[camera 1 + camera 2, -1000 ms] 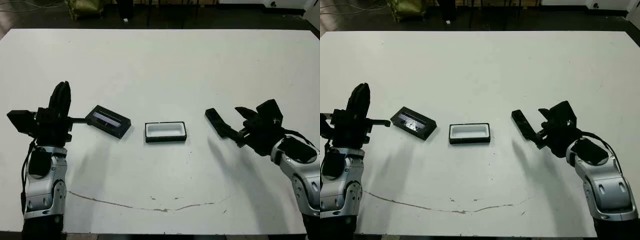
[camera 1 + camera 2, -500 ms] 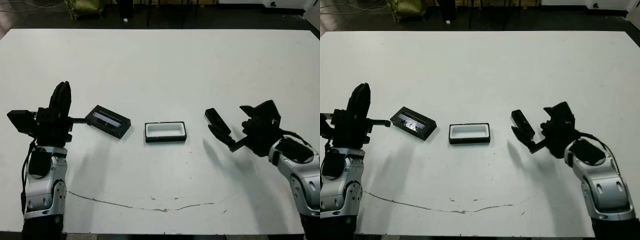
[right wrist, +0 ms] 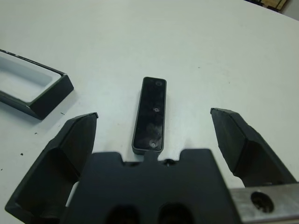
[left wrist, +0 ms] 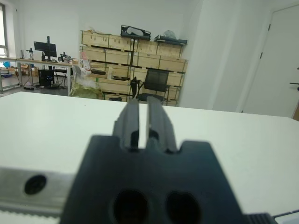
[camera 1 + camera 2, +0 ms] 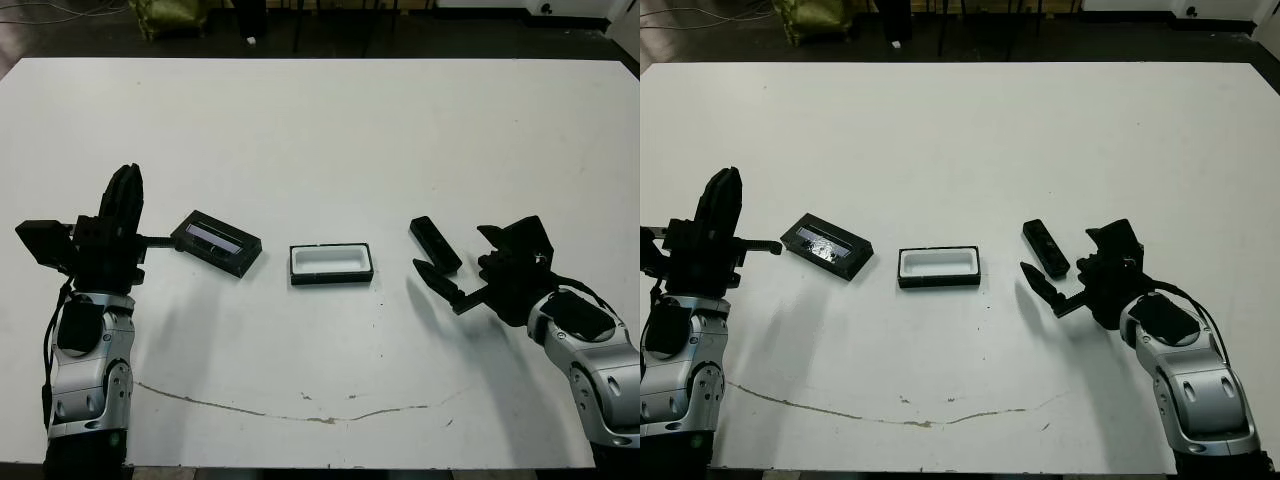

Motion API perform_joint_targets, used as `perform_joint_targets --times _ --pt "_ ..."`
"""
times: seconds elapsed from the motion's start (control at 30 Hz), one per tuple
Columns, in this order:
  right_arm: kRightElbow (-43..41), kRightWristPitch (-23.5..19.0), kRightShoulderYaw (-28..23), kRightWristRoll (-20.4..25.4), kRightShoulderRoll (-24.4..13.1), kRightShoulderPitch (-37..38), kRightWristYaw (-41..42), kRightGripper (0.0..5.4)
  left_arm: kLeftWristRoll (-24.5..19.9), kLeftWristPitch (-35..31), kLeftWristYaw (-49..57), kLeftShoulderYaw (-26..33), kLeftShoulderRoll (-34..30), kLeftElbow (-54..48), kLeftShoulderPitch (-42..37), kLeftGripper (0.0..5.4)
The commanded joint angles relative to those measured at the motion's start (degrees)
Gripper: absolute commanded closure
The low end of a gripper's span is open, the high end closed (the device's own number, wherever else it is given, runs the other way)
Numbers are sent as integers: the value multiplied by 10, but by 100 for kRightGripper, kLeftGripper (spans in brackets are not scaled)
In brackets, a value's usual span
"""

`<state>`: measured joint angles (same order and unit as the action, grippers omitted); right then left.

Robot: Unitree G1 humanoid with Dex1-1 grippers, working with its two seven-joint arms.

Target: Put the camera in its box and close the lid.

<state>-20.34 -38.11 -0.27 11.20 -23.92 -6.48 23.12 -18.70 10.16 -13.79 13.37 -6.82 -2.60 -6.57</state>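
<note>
Now the right tool (image 5: 455, 265) hangs low beside the small slim black bar-shaped camera (image 5: 435, 244), its two black fingers spread wide, and the right wrist view shows the bar lying flat on the white surface (image 5: 320, 130) in the gap between them, touched by neither. A second ago that tool was pressed up against the bar's near end; since then the arm has drawn back toward the robot's own side and dropped a little, leaving the camera where it lay, so nothing has been picked up and the grasp looks to be being lined up afresh. The camera sits well to the right of the small shallow black-walled, white-lined box (image 5: 331, 263), which is empty and has not shifted. Left of the box, just apart from it, rests the flat black rectangular lid (image 5: 216, 242) with its pale purplish strip window facing up, also unmoved. The left tool (image 5: 120, 205) points forward, roughly level, near the lid, fingers pressed nearly together with only a thin slit between them in the left wrist view, exactly as it stood before. Every step of the task remains to be done.
</note>
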Motion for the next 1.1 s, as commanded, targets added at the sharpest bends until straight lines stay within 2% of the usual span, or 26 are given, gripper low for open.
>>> perform_joint_targets --times 0.03,0.13,0.23,0.3,0.43,0.5,0.57,0.67,0.83,0.9,0.97,1.03,1.1 --pt "7 1 7 -6 -6 11 2 2 3 -1 -1 0 -3 10 10 540" --pt "21 17 7 -7 -4 14 6 2 3 1 -3 0 -3 12 10 540" --pt "36 34 5 -8 2 19 6 38 2 -4 -1 -1 -3 9 11 540" --pt "38 30 7 -9 2 19 4 83 2 -7 0 0 -3 7 11 540" --pt "35 16 12 -10 0 17 2 106 -2 -8 -3 0 -3 7 11 540" --pt "33 10 16 -14 -3 15 0 141 -4 -8 -5 0 -3 8 11 540" --pt "42 21 18 -16 -4 16 5 186 0 -6 -3 0 -3 7 11 540" --pt "43 6 20 -17 -3 14 2 254 2 -4 -2 0 -3 7 12 540" --pt "62 14 18 -15 0 15 5 362 4 -7 0 -1 -3 4 12 540" --pt "68 13 19 -13 0 13 6 382 0 -12 0 -1 -2 3 12 540" --pt "61 1 27 -19 -5 11 5 370 1 -8 -2 -1 -3 6 11 540" --pt "56 -10 30 -19 -4 10 3 383 6 3 -3 -1 -3 12 10 540" --pt "58 -21 26 -15 5 10 -3 418 7 1 -2 -1 -3 11 10 540"
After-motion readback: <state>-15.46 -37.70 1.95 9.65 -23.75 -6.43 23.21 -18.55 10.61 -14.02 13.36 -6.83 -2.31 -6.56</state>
